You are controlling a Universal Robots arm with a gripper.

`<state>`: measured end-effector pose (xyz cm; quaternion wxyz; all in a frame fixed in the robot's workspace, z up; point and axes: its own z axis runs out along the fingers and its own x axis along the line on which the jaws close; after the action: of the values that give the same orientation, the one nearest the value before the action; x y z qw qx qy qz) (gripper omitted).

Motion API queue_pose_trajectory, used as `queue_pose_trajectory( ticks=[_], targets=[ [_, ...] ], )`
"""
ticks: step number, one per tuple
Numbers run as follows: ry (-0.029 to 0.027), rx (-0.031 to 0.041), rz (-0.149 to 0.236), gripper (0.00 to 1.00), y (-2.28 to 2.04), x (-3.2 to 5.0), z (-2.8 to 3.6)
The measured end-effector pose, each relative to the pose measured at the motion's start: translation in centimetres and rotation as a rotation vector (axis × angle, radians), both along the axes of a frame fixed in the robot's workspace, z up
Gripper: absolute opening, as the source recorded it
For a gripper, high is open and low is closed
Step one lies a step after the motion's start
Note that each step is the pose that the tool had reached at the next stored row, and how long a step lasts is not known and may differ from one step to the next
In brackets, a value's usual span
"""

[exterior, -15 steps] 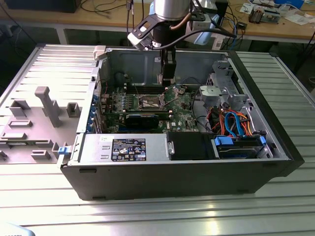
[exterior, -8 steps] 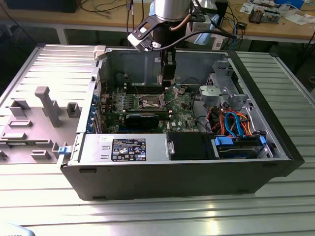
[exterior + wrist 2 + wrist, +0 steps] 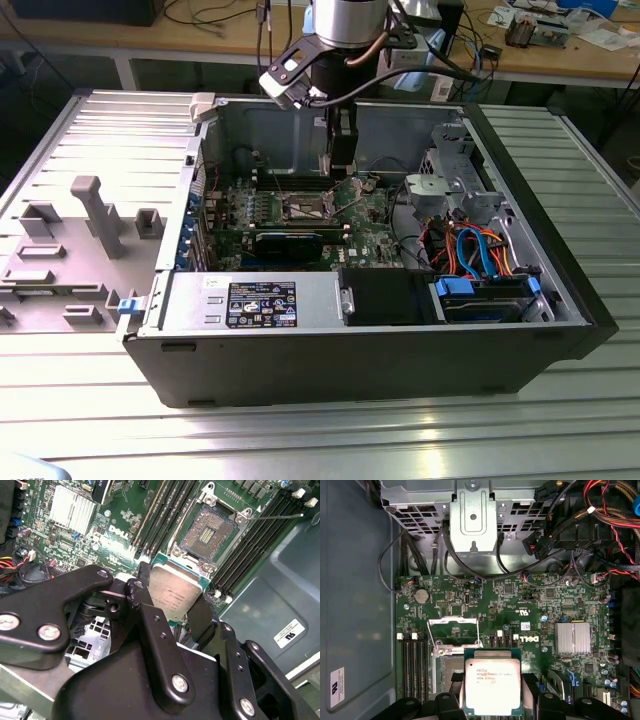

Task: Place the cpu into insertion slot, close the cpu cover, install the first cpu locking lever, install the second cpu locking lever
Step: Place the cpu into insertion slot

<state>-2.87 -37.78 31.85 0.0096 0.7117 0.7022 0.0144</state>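
The silver and black robot arm [image 3: 345, 25] stands nearly vertical, and its black wrist [image 3: 335, 75] is turned downward. Under it the black two-finger tool [image 3: 340, 150] points straight down. In both wrist views the black metal fingers [image 3: 146, 602] press on two opposite edges of the small flat square silvery cpu [image 3: 492, 680] and grip it between them.

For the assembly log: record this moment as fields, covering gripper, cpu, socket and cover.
cpu: clamped by two opposite edges, metal top facing the wrist cameras
gripper: shut on the cpu, inside the computer case
insertion slot: bare, contacts showing, cpu close to it but not seated
cpu cover: swung open, off the slot
support: slatted metal table
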Motion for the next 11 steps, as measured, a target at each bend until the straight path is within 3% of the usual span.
queue_pose_trajectory(
  ticks=[11],
  targets=[
    [0.0000,0.0000,0.000,0.54,-0.20,-0.01,-0.34]
  ],
)
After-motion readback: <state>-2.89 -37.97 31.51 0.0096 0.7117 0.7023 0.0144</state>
